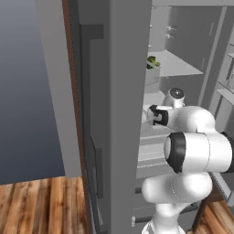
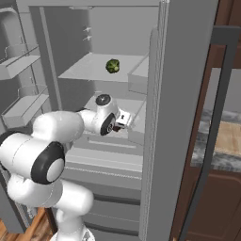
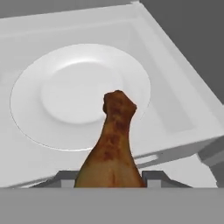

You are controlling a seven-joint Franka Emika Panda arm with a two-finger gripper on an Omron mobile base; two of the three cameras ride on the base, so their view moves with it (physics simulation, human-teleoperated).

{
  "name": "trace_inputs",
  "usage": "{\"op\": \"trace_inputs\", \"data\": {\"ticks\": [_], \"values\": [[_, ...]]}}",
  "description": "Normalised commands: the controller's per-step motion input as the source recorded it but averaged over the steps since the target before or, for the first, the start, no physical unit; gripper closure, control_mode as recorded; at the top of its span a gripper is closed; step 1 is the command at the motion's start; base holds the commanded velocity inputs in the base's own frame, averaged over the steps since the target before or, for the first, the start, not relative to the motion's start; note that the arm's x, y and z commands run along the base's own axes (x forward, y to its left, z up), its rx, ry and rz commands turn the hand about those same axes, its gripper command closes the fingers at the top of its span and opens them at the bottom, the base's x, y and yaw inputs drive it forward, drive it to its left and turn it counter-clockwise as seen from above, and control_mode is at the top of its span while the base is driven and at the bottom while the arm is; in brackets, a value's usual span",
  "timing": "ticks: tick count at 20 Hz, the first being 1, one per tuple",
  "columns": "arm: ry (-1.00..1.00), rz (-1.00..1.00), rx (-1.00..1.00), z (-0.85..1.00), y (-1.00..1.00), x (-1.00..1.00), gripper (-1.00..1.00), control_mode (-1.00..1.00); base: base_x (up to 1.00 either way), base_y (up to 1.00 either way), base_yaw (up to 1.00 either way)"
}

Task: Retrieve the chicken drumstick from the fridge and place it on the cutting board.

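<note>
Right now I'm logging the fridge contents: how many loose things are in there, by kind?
Chicken drumstick, gripped: 1
White plate: 1
Green leafy vegetable: 1
Total: 3

I see flat, even rendered light, soft shading inside the tall matte grey fridge (image 2: pixel 188 94); no glare, slightly soft focus.

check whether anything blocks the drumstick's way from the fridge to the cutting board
The hand is shut on the drumstick inside the fridge. The open right fridge door stands between it and the cutting board, so it must come out round it.
</note>
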Motion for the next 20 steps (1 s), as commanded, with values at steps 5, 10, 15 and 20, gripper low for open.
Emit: {"op": "trace_inputs", "data": {"ticks": [5,10,15,20], "values": [[0.25,-0.05,0.25,0.68,0.0,-0.53,1.0,-1.0,0.0,0.0,0.0],[0.07,0.01,0.03,0.07,0.32,-0.81,1.0,-1.0,0.0,0.0,0.0],[0.02,0.0,0.0,0.1,0.08,-0.91,1.0,-1.0,0.0,0.0,0.0],[0.0,0.0,-0.08,0.2,0.04,-0.86,1.0,-1.0,0.0,0.0,0.0]]}}
